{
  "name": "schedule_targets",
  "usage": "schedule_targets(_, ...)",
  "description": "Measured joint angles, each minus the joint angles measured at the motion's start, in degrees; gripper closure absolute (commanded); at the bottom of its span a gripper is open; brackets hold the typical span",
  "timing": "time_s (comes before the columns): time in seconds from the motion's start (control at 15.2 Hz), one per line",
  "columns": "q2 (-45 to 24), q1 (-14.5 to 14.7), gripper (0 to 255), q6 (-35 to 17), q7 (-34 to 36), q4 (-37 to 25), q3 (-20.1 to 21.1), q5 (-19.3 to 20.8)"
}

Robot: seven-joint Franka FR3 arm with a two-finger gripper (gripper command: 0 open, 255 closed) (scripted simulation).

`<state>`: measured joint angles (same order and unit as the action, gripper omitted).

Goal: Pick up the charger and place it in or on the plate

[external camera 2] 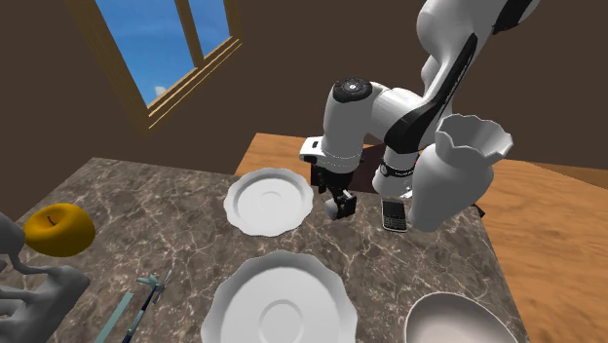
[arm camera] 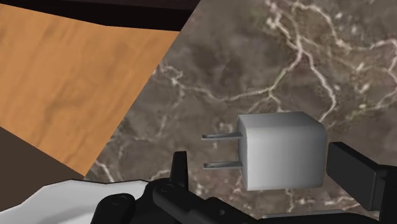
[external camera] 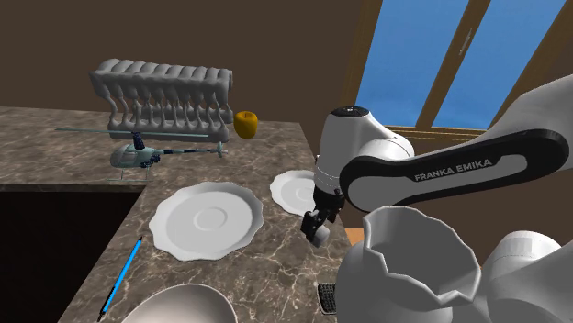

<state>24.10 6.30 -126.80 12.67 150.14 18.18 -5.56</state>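
1 large white plate (external camera: pixel 184 229), 1 small white plate (external camera: pixel 292 191), on marbled counter (external camera: pixel 55 138), pincer (arm camera: pixel 259 159) spread around white charger (arm camera: pixel 283 149).

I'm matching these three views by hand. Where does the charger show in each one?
Shoulder view: the charger, a pale bit at the gripper tips, just below the smaller plate.
Second exterior view: a grey bit at the gripper's tips, right of that plate.
Wrist view: a grey cube with two prongs, between the fingers.
Shared landmark: the smaller plate's scalloped rim.
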Motion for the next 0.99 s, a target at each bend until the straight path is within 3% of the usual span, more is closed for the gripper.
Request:
schedule_targets(0.07, -0.01, 0.0, 255, -0.01, 0.0, 0.0, 0.0, 0.0)
schedule_targets(0.73, 0.21, 0.05, 255, -0.14, -0.08, 0.0, -0.01, -0.07)
schedule_targets(0.99, 1.3, 0.04, 255, 2.65, -0.33, -1.39, -0.4, -0.05)
